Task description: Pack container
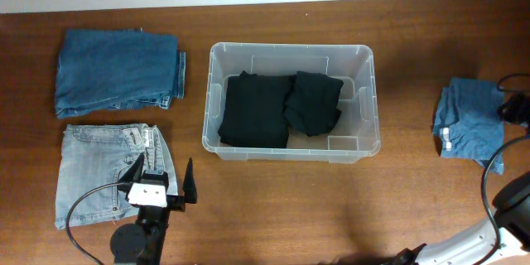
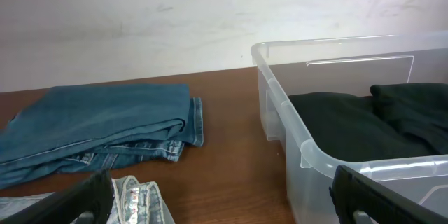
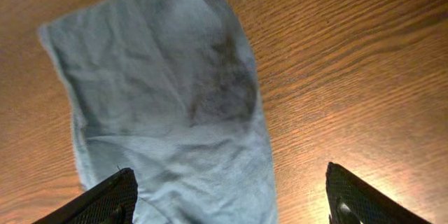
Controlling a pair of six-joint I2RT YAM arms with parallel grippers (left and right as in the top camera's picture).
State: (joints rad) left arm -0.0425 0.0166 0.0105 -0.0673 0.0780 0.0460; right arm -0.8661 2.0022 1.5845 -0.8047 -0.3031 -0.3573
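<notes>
The container (image 1: pixel 210 91) is a clear plastic bin in the middle of the table, its near corner showing in the left wrist view (image 2: pixel 294 140). Two folded black garments lie inside it, a larger one (image 1: pixel 255 114) on the left and a smaller one (image 1: pixel 315 101) partly over it. My left gripper (image 1: pixel 161 180) (image 2: pixel 220 182) stands open at the front left, over the edge of folded light jeans (image 1: pixel 99 178). My right gripper (image 1: pixel 515 108) (image 3: pixel 227 175) is open above a crumpled blue cloth (image 1: pixel 468 128) (image 3: pixel 175 98) at the far right, with nothing between its fingers.
Folded dark blue jeans (image 1: pixel 116 70) (image 2: pixel 98 129) lie at the back left, left of the bin. The light jeans' waistband (image 2: pixel 136 199) sits just under the left gripper. Black cables run by both arm bases near the table's front edge.
</notes>
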